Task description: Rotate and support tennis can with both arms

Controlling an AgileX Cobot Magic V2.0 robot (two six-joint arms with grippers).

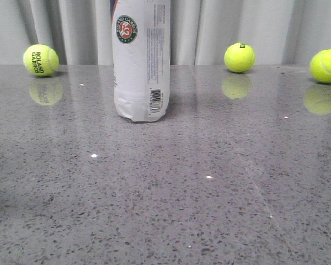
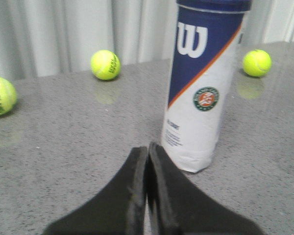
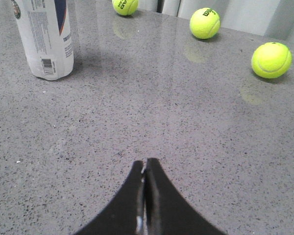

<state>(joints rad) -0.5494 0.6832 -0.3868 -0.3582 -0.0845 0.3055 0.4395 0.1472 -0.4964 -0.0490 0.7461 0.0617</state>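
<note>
- We see the can [image 1: 142,61] upright on the table [image 1: 165,193], upper centre-left of the front view, top cut off by the frame. Barcode and small print face that camera, emblem near the frame's top.
- Three balls sit along the back edge near the curtain [image 1: 71,27]: left ball [image 1: 41,60], middle ball [image 1: 239,57], right ball [image 1: 326,66]. All well apart from the can.
- Neither hand shows in the front view; nothing touches the can.
- Left hand [image 2: 147,161]: fingers pressed together, holding nothing. In its wrist view the can stands near, right of centre, navy panel and emblem facing it.
- Right hand [image 3: 145,174]: fingers also pressed together, holding nothing. Can sits in the upper left of its wrist view, well apart.
- Step, as we judge it: pre-approach. No rotation or support begun.
- Next move, our read: both hands must part their fingers wide enough for the can, then close in from opposite sides. The left is nearer; the right has more table to cross.
- Risk: the can is tall on a narrow base and the table looks glossy, so a one-sided push could slide or tip it. We'd want the second hand bracing before any turning.
</note>
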